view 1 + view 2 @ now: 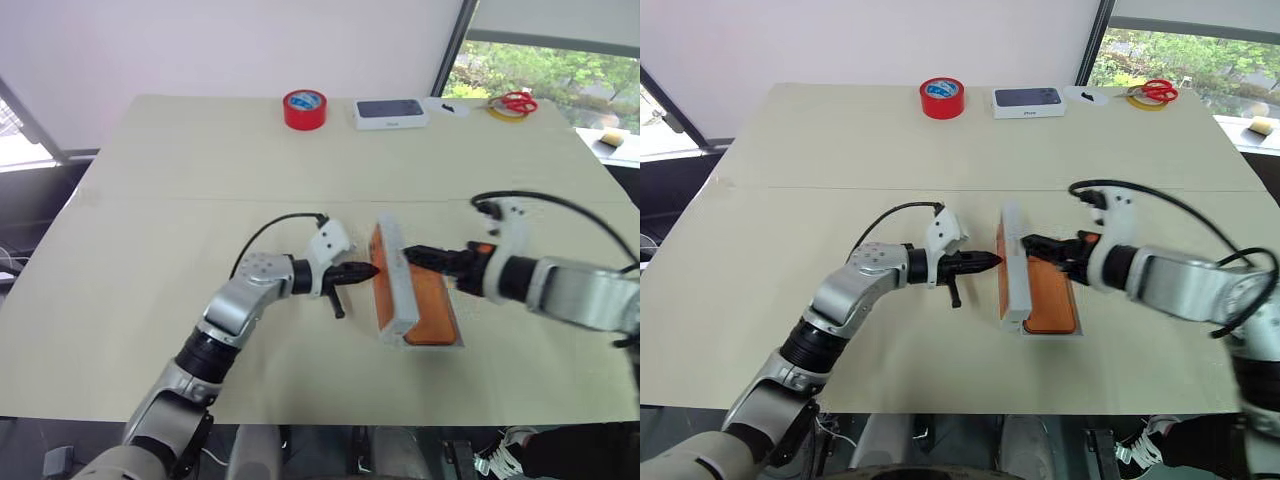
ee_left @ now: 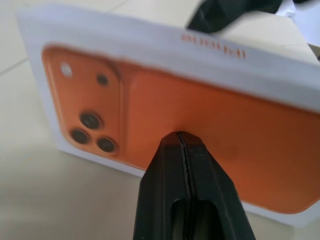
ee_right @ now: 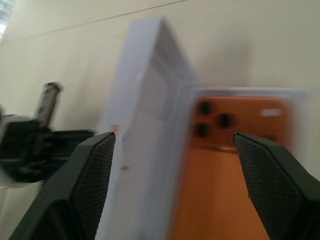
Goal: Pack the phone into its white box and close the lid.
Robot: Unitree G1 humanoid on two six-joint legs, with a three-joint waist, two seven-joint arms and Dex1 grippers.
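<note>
The orange phone [image 1: 432, 305] lies camera side up in the white box [image 1: 440, 343] near the table's front. The lid [image 1: 392, 280] stands on its long edge along the box's left side, leaning over it, with its orange phone picture [image 2: 200, 110] facing left. My left gripper [image 1: 368, 270] is shut, its tips against that picture face. My right gripper [image 3: 174, 137] is open just right of the lid's upper edge, above the phone, with nothing between its fingers [image 3: 95, 170].
At the table's far edge sit a red tape roll [image 1: 304, 109], a white box with a dark blue top [image 1: 390, 113], a white card [image 1: 447, 107] and red scissors [image 1: 515, 102]. Bare tabletop surrounds the box.
</note>
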